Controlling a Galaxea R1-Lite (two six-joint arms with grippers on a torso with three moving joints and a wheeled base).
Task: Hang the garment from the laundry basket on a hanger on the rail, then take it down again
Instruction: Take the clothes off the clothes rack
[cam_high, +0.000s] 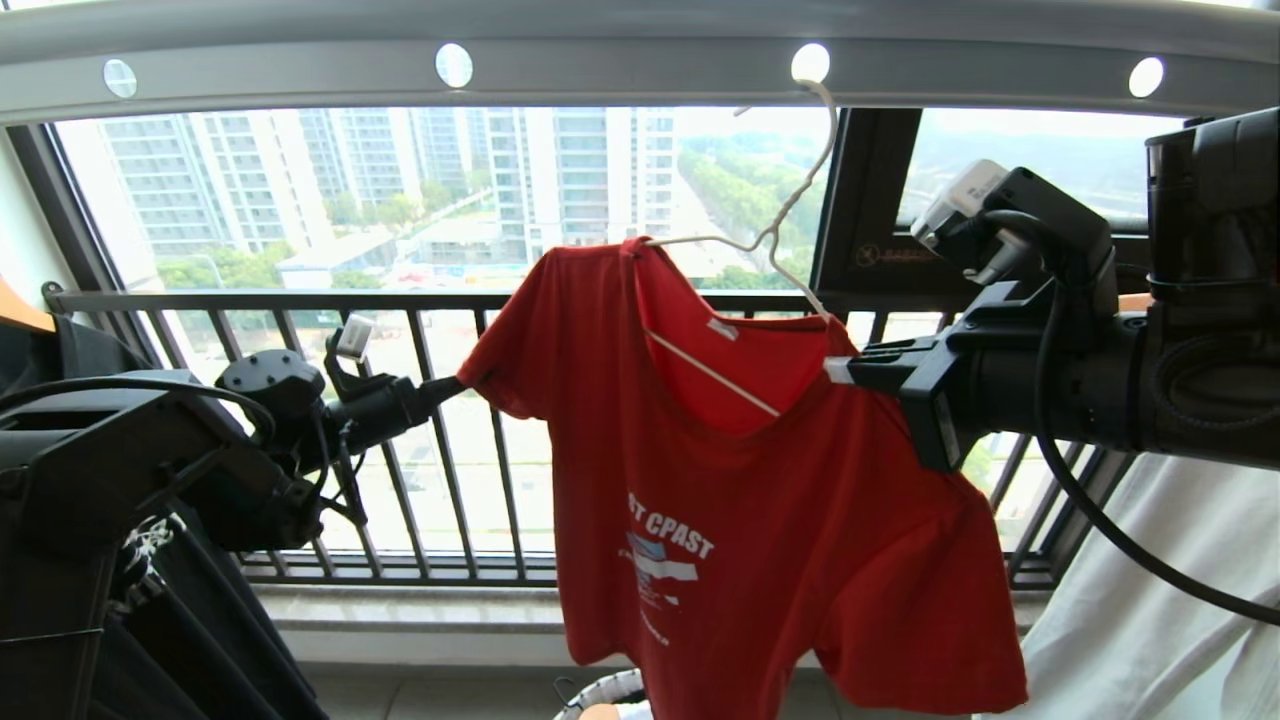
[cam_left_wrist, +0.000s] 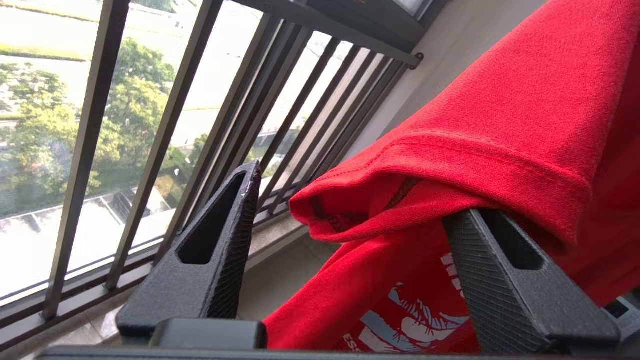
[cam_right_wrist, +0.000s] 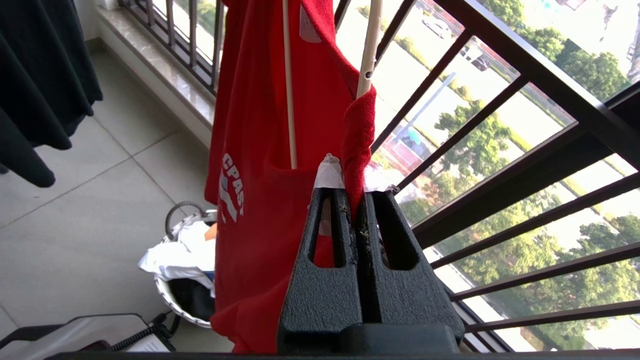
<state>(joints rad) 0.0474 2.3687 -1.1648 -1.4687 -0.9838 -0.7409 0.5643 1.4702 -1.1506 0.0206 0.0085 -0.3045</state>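
Observation:
The red garment hangs on the cream wire hanger, whose hook sits in a hole of the grey rail. The hanger tilts, its left end higher. My left gripper is open at the left sleeve. The sleeve hem drapes over one fingertip and the other finger stands free. My right gripper is shut on the garment's right shoulder fabric, just below the hanger's end. The laundry basket stands on the floor below, holding white and dark cloth.
The black barred balcony railing runs close behind the shirt. A black garment hangs at the left by a wooden hanger. A white garment hangs at the right. The basket rim peeks out under the shirt.

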